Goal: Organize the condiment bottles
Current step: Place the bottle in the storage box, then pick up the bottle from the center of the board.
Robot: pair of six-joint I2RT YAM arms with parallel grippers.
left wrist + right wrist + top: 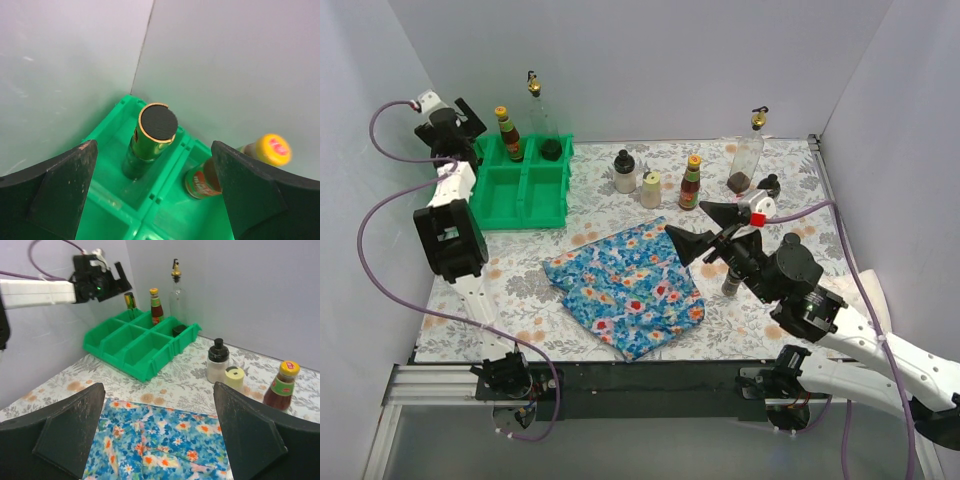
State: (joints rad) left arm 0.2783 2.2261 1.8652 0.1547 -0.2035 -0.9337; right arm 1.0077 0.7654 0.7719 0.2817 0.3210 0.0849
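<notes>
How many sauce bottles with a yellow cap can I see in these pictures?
2. One yellow-capped sauce bottle stands in the green tray, back row. The second sauce bottle stands on the table, right of the cream shaker. The right arm may hide more.

No text, brand or number is legible to me in any view. The red label on the sauce bottle (200, 182) and the red mark on its yellow cap (272, 149) are blurred. The label on the second sauce bottle (281, 387) is too small to read.
</notes>
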